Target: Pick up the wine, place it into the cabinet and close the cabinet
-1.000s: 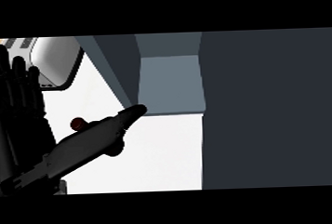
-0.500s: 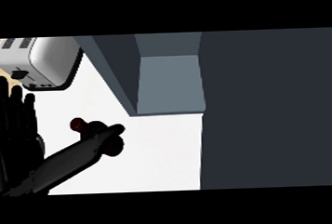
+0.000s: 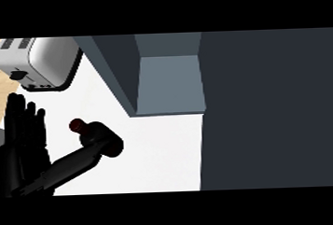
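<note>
The step in hand is reaching for the wine: the dark wine bottle with the dark red top (image 3: 77, 125) is on the white counter (image 3: 164, 156), below and to the left of the open grey cabinet (image 3: 168, 81). No hand is clenched round it; the left thumb hides part of it. The black left hand (image 3: 22, 138) rests open at the view's left edge, fingers straight. Next, I judge, the bottle must be grasped.

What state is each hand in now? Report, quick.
Left hand: open, fingers straight, beside the wine.
Right hand: not in view.
</note>
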You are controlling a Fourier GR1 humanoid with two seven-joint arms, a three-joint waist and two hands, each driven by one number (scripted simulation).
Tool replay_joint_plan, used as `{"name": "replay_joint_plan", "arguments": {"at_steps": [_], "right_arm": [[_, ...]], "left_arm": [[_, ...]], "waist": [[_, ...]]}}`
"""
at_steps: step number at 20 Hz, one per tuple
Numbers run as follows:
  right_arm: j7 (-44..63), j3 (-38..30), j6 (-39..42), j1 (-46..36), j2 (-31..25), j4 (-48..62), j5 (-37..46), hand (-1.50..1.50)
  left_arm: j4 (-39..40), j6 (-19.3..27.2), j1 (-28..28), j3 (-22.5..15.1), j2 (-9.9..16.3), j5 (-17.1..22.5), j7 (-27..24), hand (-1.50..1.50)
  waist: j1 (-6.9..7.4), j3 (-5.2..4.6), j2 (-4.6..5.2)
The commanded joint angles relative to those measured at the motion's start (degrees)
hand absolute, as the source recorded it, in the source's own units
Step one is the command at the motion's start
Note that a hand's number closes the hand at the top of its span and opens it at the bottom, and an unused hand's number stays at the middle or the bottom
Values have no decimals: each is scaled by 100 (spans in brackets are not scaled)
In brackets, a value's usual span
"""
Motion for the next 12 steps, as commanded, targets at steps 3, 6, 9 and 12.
{"name": "replay_joint_plan", "arguments": {"at_steps": [3,6,9,12], "right_arm": [[643,-126,-143,240,-131,-1475,-236,-150],[836,194,-203,121,-143,-1558,0,-150],[297,-204,-17,367,-203,-1277,-380,-150],[436,208,-145,363,-137,-1485,-52,-150]], "left_arm": [[581,-83,464,255,28,1043,-1149,-150],[912,-191,410,477,9,1356,-1502,-150],[1236,-302,454,677,-51,1655,-1951,-150],[1887,-226,461,705,-306,1764,-2594,-150]], "waist": [[-6,-5,5],[-9,-8,1],[10,8,9],[-56,-2,0]]}}
